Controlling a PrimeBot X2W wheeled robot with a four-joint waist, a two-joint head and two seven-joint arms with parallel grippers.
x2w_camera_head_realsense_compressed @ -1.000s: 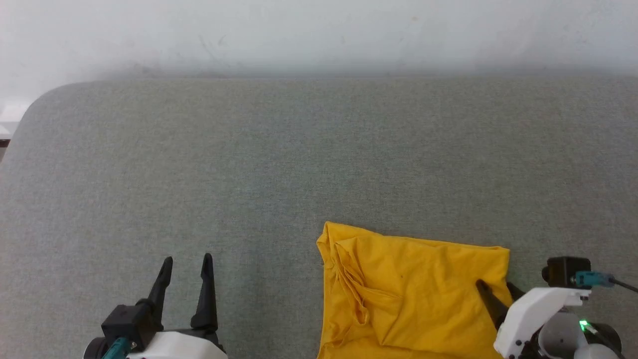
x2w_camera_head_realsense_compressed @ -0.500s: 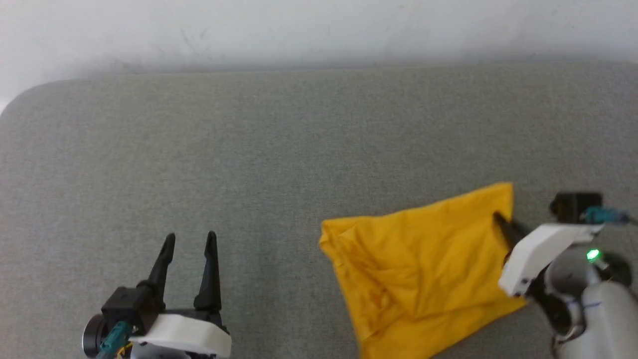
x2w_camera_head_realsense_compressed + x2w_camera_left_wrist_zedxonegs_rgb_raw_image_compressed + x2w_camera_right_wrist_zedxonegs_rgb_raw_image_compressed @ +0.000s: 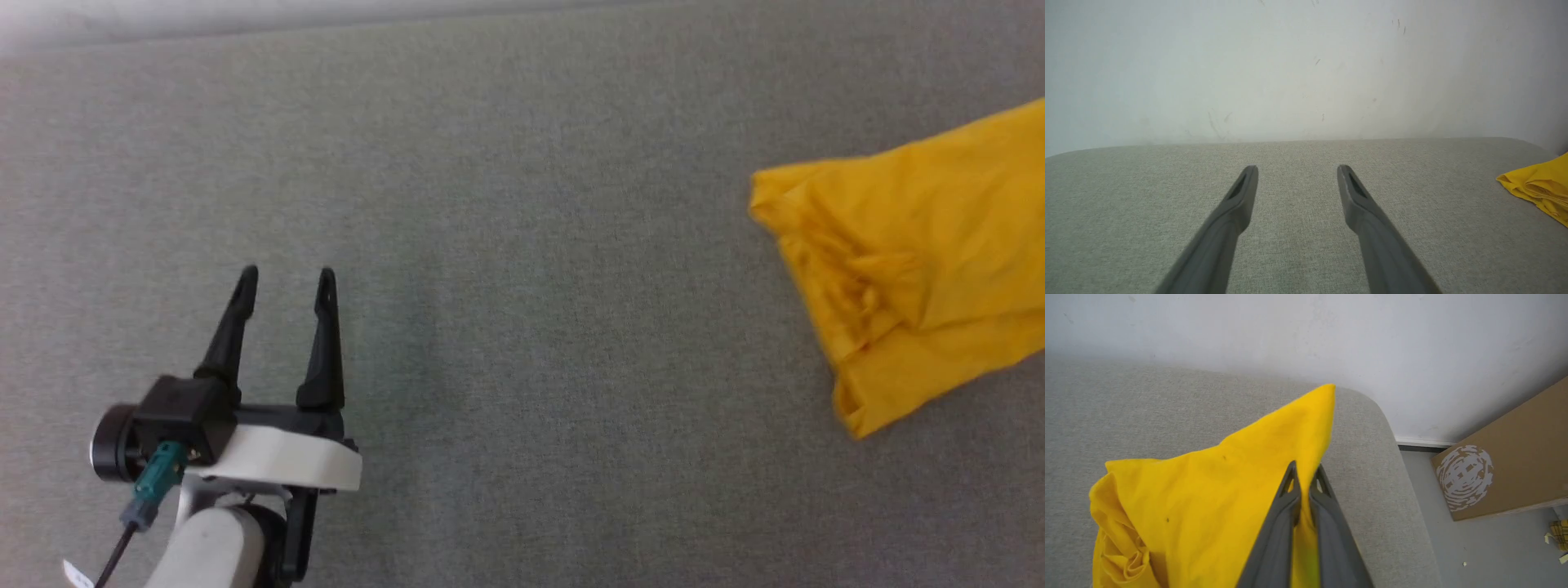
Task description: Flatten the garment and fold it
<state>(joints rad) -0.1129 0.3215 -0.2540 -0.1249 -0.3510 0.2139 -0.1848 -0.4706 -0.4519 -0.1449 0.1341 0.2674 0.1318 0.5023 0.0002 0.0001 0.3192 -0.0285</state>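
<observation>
The garment (image 3: 914, 245) is a bright yellow, bunched cloth at the right edge of the head view, running out of frame. In the right wrist view the garment (image 3: 1229, 490) rises to a lifted corner, and my right gripper (image 3: 1305, 473) is shut on its edge with cloth pinched between the fingers. My left gripper (image 3: 286, 282) stands open at the lower left of the head view, well apart from the cloth. The left wrist view shows the left gripper (image 3: 1297, 173) above bare grey fabric, with the garment (image 3: 1537, 185) far to the right.
The work surface is a grey fabric-covered table (image 3: 522, 204) with a rounded corner (image 3: 1376, 408). A white wall (image 3: 1290, 61) stands behind it. A brown cardboard box (image 3: 1506, 457) stands on the floor beyond the table's right edge.
My right gripper shut on the garment's edge and pulled it up and to the right, lifting a corner. The head camera shifted, so the right gripper left its view. The left gripper stayed open.
</observation>
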